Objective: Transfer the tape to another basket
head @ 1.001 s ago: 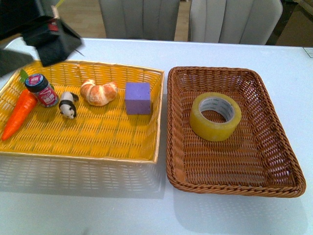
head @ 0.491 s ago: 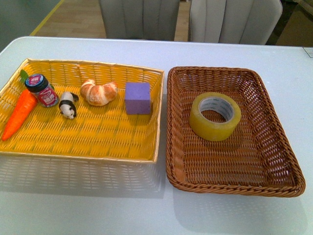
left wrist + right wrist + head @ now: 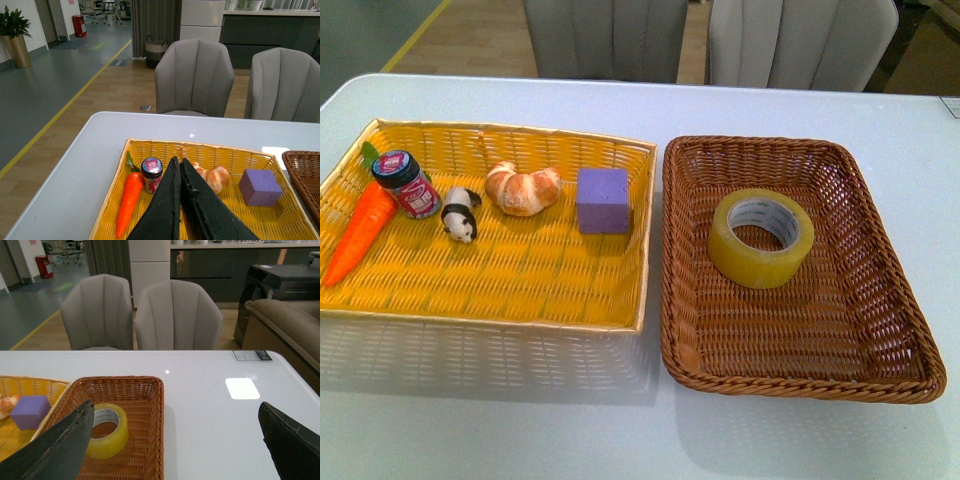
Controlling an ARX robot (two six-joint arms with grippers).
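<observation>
a: item one, the tape (image 3: 761,238). location?

b: lying flat inside the brown basket (image 3: 880,300), in its far half, core opening facing up. the white printed core is visible. nothing touches the roll. from the basket's centre it sits toward 12 o'clock.

a: confirmed from the wrist cameras?

b: the right wrist view shows the same: tape (image 3: 106,432) resting on the basket floor (image 3: 150,440), alone in there.

a: the second basket?

b: yellow basket (image 3: 510,290), just beside the brown one at its 9 o'clock, rims close together, on the white counter (image 3: 520,420). contents: purple cube (image 3: 603,200) nearest the brown basket, then a croissant (image 3: 523,188), a small panda figure (image 3: 460,214), a jar with a dark lid (image 3: 407,184) and a carrot (image 3: 360,232) at the far 9 o'clock end. jar and carrot look to be touching; i cannot tell for certain.

a: gripper states?

b: left gripper (image 3: 179,167): jaws pressed together, no gap, nothing between them, held back on the near side of the yellow basket (image 3: 285,220). right gripper (image 3: 175,420): jaws spread wide, one at each edge of its view, holding nothing, above the counter with the brown basket ahead of it.

a: either arm in the front view?

b: neither appears there.

a: surroundings?

b: two grey chairs (image 3: 610,40) at the counter's 12 o'clock side.
</observation>
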